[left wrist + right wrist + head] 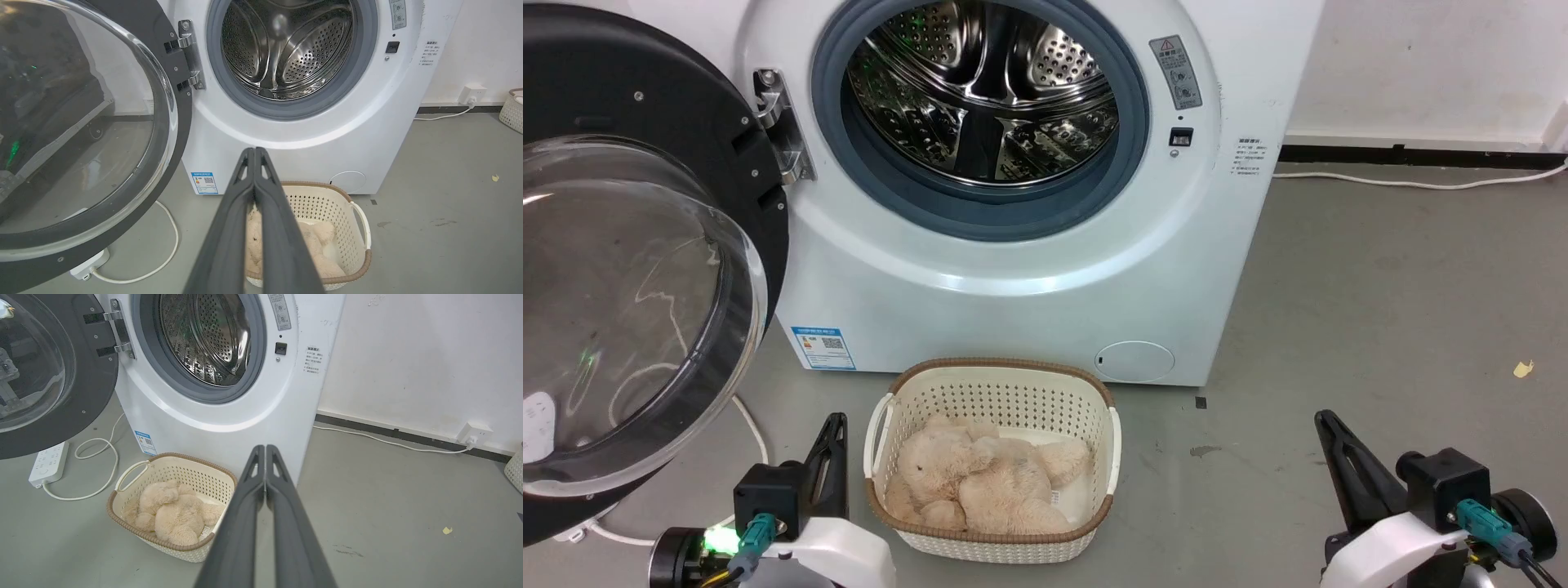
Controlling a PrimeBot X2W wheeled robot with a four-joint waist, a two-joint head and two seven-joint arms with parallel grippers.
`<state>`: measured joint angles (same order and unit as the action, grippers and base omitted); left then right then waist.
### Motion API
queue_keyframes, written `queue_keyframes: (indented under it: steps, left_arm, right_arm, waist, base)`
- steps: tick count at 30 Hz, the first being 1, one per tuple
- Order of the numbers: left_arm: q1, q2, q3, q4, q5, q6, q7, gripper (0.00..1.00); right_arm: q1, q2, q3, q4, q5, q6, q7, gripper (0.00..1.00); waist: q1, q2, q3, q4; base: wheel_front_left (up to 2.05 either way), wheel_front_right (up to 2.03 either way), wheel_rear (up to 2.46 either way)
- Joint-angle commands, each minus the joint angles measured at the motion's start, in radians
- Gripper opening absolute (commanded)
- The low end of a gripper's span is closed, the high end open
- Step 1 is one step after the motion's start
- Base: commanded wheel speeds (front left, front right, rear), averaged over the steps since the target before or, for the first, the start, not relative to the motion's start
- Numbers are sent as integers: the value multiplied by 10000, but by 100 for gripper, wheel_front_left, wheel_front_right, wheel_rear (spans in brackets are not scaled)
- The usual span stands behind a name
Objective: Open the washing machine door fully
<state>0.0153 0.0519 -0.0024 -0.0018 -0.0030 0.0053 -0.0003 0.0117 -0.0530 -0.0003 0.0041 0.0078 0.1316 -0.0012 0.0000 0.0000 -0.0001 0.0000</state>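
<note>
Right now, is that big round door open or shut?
Open: the washing machine door stands swung wide on its hinge, leaving the steel drum exposed.

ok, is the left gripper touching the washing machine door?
Apart. In the left wrist view, bare floor shows between the shut left gripper and the black rim of the washing machine door.

washing machine door [629, 278] cut off at left.

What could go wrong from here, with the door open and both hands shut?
The left hand sits close beside the door; lifting that arm might knock it. The basket stands before the machine, so rolling forward could hit it. A power strip and cable lie under the door; wheels might snag them.
</note>
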Motion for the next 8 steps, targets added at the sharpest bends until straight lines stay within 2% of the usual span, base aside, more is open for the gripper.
queue_keyframes:
  steps: [1, 8]
  left_arm:
    - [-153, -16, 24, 18, 30, -53, 3, 0]
    - [-153, -16, 24, 18, 30, -53, 3, 0]
  right_arm:
    - [-117, 28, 3, -41, -78, -9, 12, 0]
    - [-117, 28, 3, -41, -78, -9, 12, 0]
  waist:
    - [0, 0, 1, 0]
    - [0, 0, 1, 0]
  base:
    - [0, 0, 0]
    - [0, 0, 0]
